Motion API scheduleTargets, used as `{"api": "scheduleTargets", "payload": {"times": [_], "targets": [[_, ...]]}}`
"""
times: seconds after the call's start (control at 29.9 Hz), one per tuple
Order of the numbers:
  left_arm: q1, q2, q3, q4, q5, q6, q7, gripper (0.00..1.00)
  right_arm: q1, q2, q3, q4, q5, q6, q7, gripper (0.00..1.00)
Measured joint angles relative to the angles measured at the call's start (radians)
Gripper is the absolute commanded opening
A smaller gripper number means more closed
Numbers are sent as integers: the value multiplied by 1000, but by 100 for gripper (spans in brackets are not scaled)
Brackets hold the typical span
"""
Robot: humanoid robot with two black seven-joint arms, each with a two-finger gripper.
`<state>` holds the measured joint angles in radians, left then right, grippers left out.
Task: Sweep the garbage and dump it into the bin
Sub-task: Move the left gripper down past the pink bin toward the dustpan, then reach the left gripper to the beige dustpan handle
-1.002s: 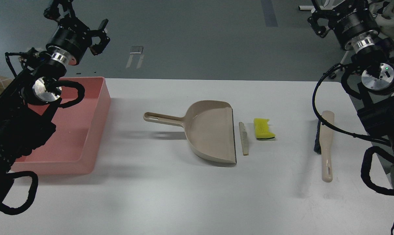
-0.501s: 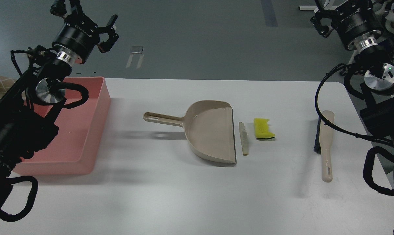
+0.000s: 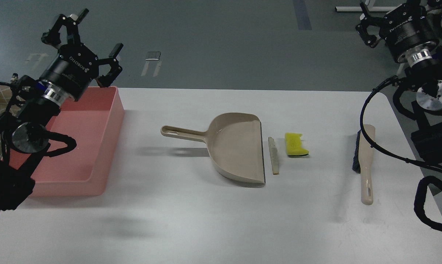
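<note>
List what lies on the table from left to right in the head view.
pink bin → beige dustpan → thin pale strip → yellow sponge piece → brush

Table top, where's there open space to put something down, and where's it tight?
Bare patches: between the pink bin and the dustpan handle, between the sponge piece and the brush, and along the whole near edge. It is crowded at the dustpan's mouth, where the beige strip lies close beside it.
</note>
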<state>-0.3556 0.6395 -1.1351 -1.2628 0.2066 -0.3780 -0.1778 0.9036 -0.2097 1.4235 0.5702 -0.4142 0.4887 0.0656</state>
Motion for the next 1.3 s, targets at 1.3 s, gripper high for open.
{"api": "scheduleTargets", "payload": {"times": [1.3], "targets": [[-10,133,421,-320,475,194,279,93,-105,-74,2,98,2,0,1,100]]}}
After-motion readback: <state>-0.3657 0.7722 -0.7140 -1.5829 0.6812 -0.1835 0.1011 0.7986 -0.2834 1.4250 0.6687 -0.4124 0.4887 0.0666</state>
